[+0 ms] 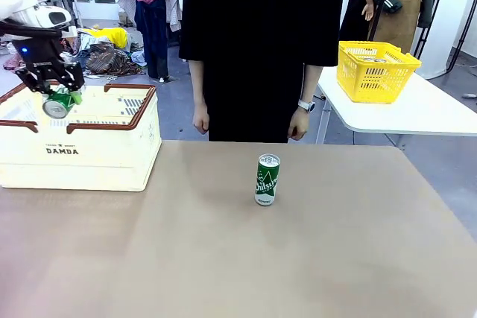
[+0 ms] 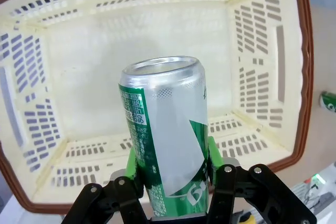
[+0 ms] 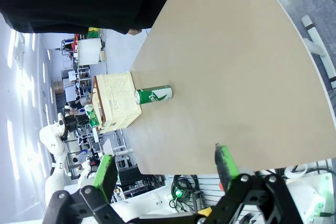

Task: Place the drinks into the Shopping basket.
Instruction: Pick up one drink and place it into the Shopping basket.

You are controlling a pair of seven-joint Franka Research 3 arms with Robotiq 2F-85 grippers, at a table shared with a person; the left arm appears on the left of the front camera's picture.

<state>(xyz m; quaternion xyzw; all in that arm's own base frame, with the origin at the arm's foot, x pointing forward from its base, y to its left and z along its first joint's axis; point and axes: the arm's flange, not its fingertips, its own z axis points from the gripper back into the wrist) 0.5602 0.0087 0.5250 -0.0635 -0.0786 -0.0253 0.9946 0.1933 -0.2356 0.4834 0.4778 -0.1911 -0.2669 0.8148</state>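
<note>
Left claw (image 1: pixel 62 97) clamps can (image 1: pixel 56 107) over basket (image 1: pixel 82 156), right claw (image 3: pixel 165 158) seemingly open, second can (image 1: pixel 267 180) standing

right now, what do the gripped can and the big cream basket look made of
Green can: probably aluminium, judging by its bare silvery rim and glossy printed wall. Shopping basket: looks like moulded plastic, matte cream, with slotted walls and a brown rim.

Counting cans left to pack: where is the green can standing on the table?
In the front view the green can stands near the table's middle, apart from and right of the DAMDA shopping basket.
</note>
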